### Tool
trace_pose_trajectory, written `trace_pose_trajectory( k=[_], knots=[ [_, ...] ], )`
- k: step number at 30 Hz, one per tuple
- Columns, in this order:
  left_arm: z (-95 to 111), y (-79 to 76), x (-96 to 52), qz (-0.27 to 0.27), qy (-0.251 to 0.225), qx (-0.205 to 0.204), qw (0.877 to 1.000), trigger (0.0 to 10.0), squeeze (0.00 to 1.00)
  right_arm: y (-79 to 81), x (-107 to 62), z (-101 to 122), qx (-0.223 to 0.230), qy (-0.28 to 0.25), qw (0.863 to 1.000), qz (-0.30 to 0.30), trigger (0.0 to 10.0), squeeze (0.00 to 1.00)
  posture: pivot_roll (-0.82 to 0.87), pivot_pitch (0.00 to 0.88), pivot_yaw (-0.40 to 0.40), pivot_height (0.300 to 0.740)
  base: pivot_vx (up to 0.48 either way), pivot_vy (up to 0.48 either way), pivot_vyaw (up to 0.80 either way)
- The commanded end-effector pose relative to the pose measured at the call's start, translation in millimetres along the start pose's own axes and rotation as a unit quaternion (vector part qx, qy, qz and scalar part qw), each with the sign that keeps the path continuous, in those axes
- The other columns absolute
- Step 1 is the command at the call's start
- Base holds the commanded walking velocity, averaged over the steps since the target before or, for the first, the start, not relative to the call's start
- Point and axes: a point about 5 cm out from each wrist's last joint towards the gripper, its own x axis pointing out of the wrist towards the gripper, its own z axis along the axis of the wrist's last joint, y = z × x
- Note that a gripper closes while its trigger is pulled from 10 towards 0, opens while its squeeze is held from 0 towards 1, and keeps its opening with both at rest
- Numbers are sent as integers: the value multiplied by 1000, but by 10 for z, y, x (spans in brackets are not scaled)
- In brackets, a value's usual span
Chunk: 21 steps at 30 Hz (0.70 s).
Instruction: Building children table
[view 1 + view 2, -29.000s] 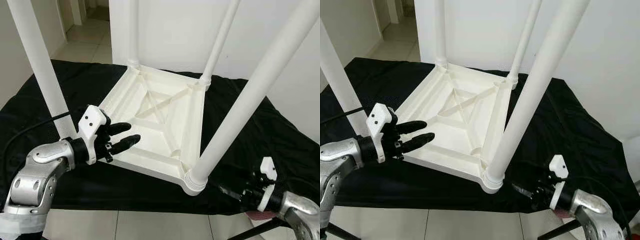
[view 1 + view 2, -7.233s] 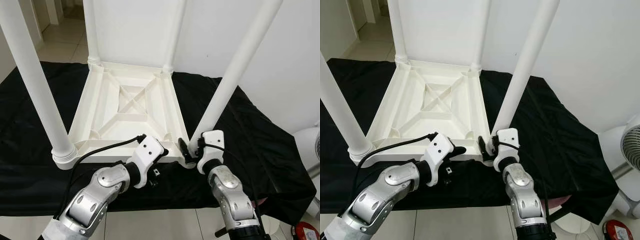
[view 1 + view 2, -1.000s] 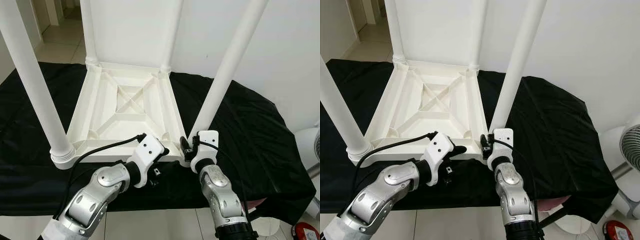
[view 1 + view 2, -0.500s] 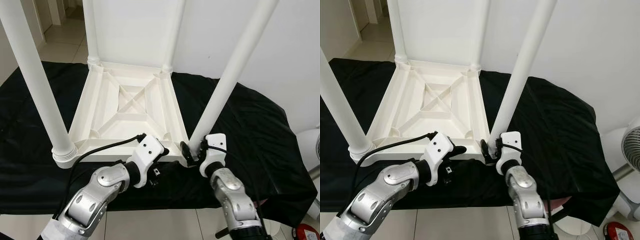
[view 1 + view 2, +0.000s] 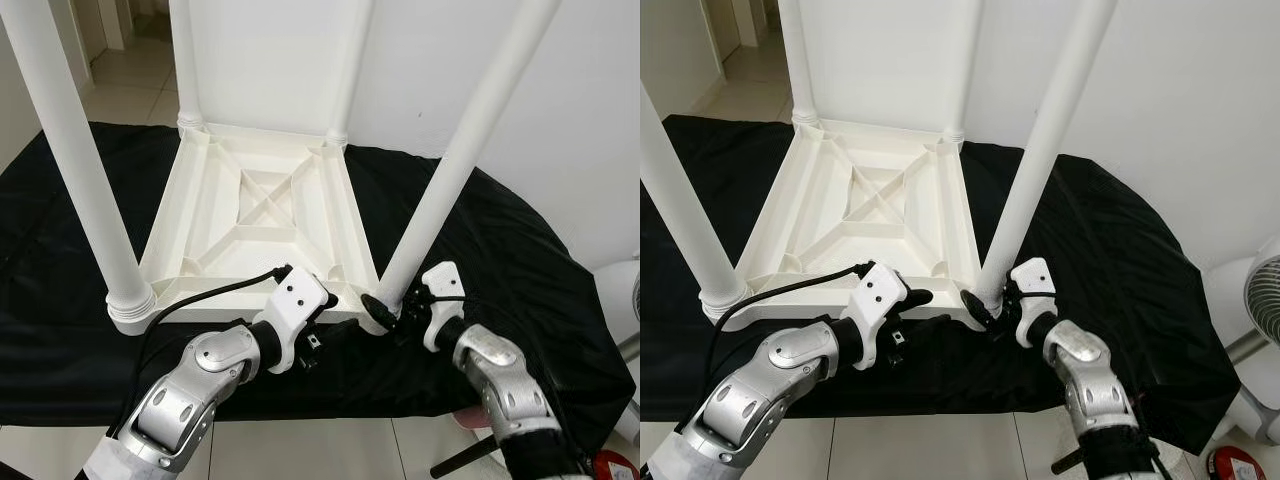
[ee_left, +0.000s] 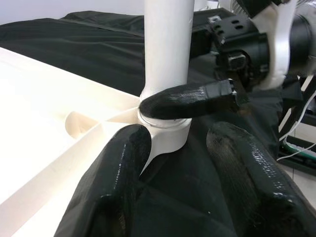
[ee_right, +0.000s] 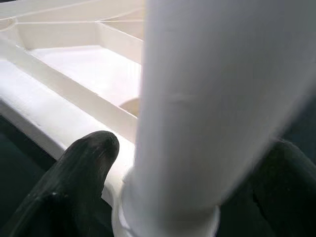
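With our right gripper [image 5: 385, 312] open round the near leg [image 5: 455, 165], left gripper [image 5: 322, 335] open, we should twist squarely

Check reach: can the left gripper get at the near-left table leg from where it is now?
Probably yes. The left gripper sits at the near edge of the upturned table, and the near-left leg stands along that same edge with nothing between. It would have to swing left along that edge.
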Motion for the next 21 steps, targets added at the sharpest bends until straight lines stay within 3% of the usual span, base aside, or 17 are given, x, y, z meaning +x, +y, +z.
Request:
trace_pose_trajectory(
  k=[1, 8, 9, 11, 12, 21],
  knots=[
    [1, -9, 25, -11, 0, 3, 1000, 10000, 0, -33, 4, -5, -10, 1, 1000, 13, 10000, 0, 36, 0, -138, 740, 0, 0, 0],
    [7, -11, 27, -14, 0, 4, 1000, 10000, 0, -47, 138, -15, -28, 7, 999, 46, 10000, 0, 41, 0, -134, 740, 0, 0, 0],
    [7, -8, 27, -13, 0, 5, 1000, 10000, 0, -57, 173, -33, -32, 12, 998, 53, 8039, 0, 46, 0, -134, 740, 0, 0, 0],
    [7, -6, 27, -13, 0, 5, 1000, 10000, 0, -64, 193, -44, -35, 15, 998, 58, 8039, 0, 46, 0, -134, 740, 0, 0, 0],
    [8, -5, 24, -13, 1, 6, 1000, 10000, 0, -66, 206, -63, -33, 19, 997, 62, 157, 0, 48, 0, -135, 740, 0, 0, 0],
    [5, -17, 10, -14, 2, 4, 1000, 10000, 0, -71, 191, -161, -25, 32, 997, 69, 0, 0, 45, 0, -133, 740, 0, 0, 0]
  ],
)
